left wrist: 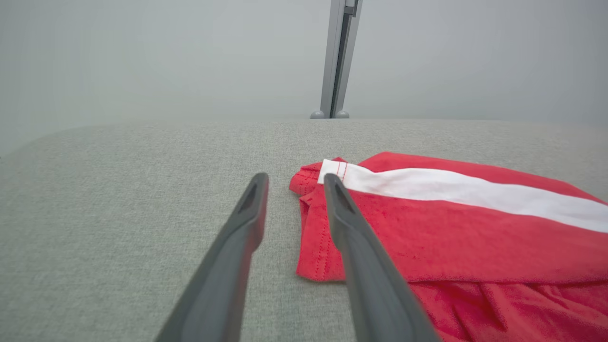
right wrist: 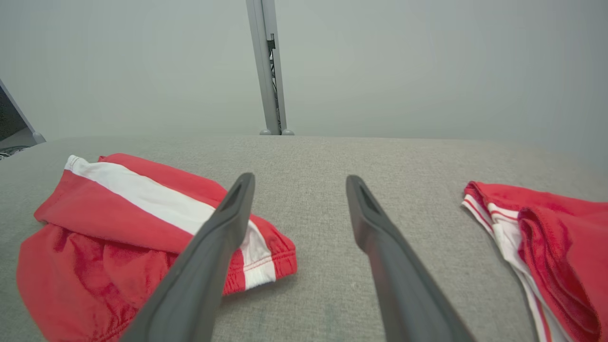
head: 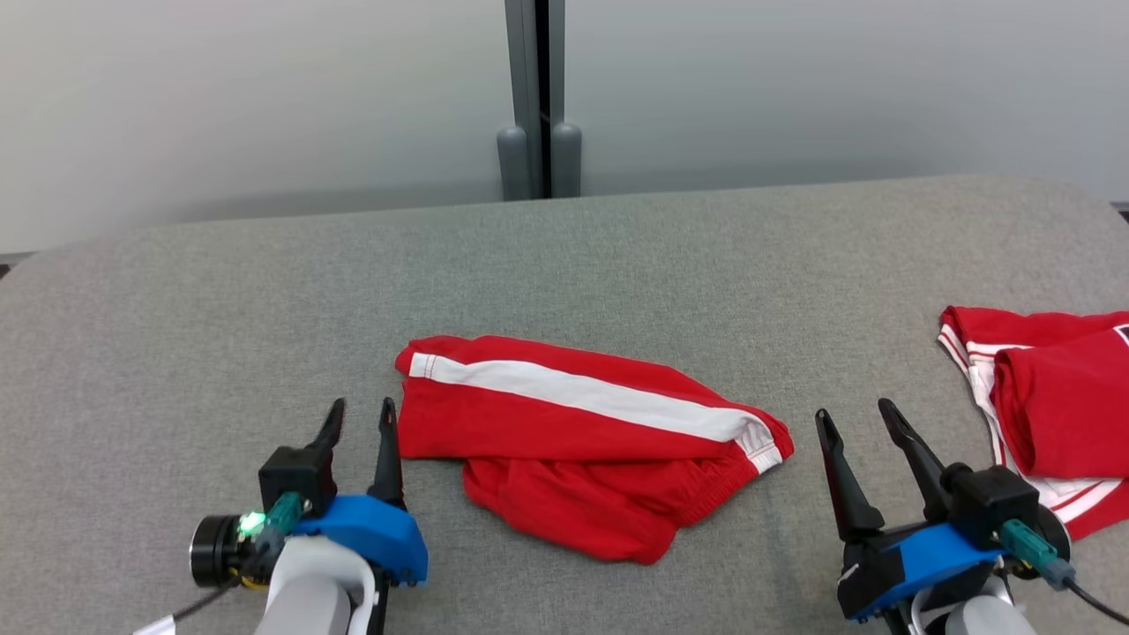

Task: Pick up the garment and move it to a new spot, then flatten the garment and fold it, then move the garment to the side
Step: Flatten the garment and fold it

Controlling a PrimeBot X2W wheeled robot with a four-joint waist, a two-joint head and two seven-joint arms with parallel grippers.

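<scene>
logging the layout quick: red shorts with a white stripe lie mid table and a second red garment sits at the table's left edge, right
Not quite: the second red garment sits at the right edge of the table, beyond the right end effector, as the head view shows. The red shorts with a white stripe do lie mid table.

A grey fabric-covered table [head: 617,265] with rounded far corners is recorded. An evenly lit pale grey wall [head: 265,88] is seen behind it, divided at far centre by a vertical metal post [head: 520,88].
</scene>
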